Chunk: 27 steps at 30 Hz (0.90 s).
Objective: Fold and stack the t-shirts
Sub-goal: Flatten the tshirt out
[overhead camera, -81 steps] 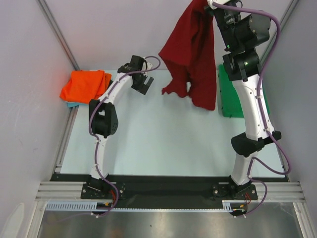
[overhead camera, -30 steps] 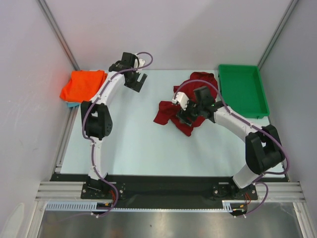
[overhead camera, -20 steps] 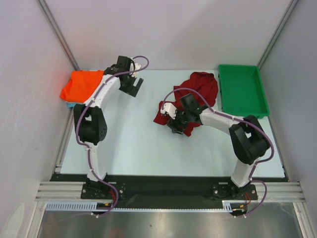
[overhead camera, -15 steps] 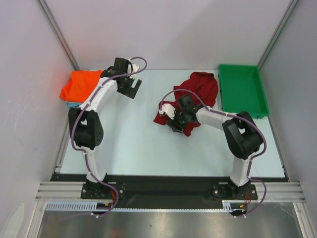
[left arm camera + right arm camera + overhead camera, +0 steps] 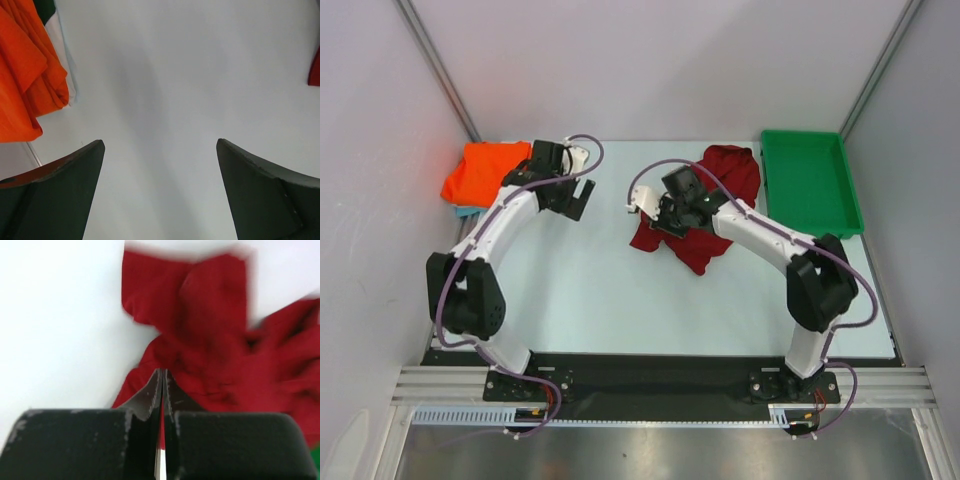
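Note:
The maroon t-shirt (image 5: 720,175) lies crumpled on the table right of centre; in the right wrist view the maroon t-shirt (image 5: 215,340) fills the upper right. My right gripper (image 5: 661,220) is at its left part, and my right gripper (image 5: 161,371) has its jaws shut with the tips held above the cloth. The orange t-shirt (image 5: 485,170) lies folded at the far left, with a teal-blue t-shirt (image 5: 466,211) peeking out under it. My left gripper (image 5: 576,196) hangs just right of that pile. The left gripper (image 5: 160,142) is open over bare table, the orange t-shirt (image 5: 25,75) on its left.
A green plastic tray (image 5: 810,185) stands at the back right, close to the maroon t-shirt. Grey walls with metal corner posts enclose the table on three sides. Both arm bases sit on the black rail at the near edge.
My right gripper dropped the shirt on the table, moved to its left part and shut there. The left arm swung toward the near left, still open.

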Tool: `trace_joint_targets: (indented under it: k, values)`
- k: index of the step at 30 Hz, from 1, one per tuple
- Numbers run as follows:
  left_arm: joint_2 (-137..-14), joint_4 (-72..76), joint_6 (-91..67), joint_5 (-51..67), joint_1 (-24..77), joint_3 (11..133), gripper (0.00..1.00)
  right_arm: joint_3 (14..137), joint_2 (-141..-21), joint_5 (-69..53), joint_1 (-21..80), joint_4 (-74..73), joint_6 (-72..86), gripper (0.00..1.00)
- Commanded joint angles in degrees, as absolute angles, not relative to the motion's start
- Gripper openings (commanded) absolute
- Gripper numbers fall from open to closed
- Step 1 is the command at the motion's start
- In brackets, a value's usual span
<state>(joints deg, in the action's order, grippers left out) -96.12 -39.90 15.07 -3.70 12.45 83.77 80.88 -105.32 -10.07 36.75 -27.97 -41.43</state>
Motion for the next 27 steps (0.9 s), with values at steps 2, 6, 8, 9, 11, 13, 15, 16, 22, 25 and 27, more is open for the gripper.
trace_joint_targets:
  k: [2, 6, 8, 9, 11, 13, 15, 16, 22, 25, 27]
  values:
    - [-87.65, -34.29, 15.82, -2.55, 12.04, 77.44, 1.00, 93.06, -95.28, -5.55, 42.44, -34.18, -47.89, 0.00]
    - [-84.64, -34.97, 17.05, -2.20, 11.95, 74.09, 1.00, 94.31, -94.83, -1.06, 47.02, -37.88, -48.96, 0.10]
    - [-84.12, -37.08, 16.96, -0.45, 11.95, 74.18, 1.00, 90.12, -94.83, -0.09, 46.85, -36.40, -46.86, 0.32]
    - [-83.33, -37.44, 16.70, 0.95, 11.95, 73.83, 1.00, 88.52, -94.92, -0.09, 46.50, -34.56, -44.67, 0.39]
    - [-82.62, -38.49, 16.26, 3.15, 11.95, 73.39, 1.00, 85.54, -95.27, -0.70, 44.48, -33.40, -42.55, 0.59]
    - [-82.18, -39.72, 14.95, 3.78, 11.95, 73.65, 1.00, 83.68, -96.23, -1.40, 42.81, -32.00, -40.44, 0.64]
    - [-82.18, -40.16, 14.07, 4.30, 11.95, 74.44, 1.00, 81.14, -97.73, -3.59, 39.82, -31.81, -39.73, 0.65]
    - [-82.09, -40.34, 14.15, 4.65, 11.95, 74.62, 1.00, 80.60, -98.60, -4.39, 38.94, -31.56, -39.64, 0.65]
    - [-84.19, -41.83, 16.35, 1.23, 11.87, 77.78, 1.00, 83.31, -108.97, -2.98, 34.37, -30.93, -39.73, 0.64]
    - [-85.60, -41.83, 16.52, 1.93, 11.87, 78.22, 1.00, 85.51, -111.97, -5.79, 33.57, -33.13, -38.85, 0.65]
    - [-87.36, -42.01, 16.26, 2.02, 11.87, 78.57, 1.00, 85.26, -112.15, -7.90, 33.49, -33.40, -38.67, 0.65]
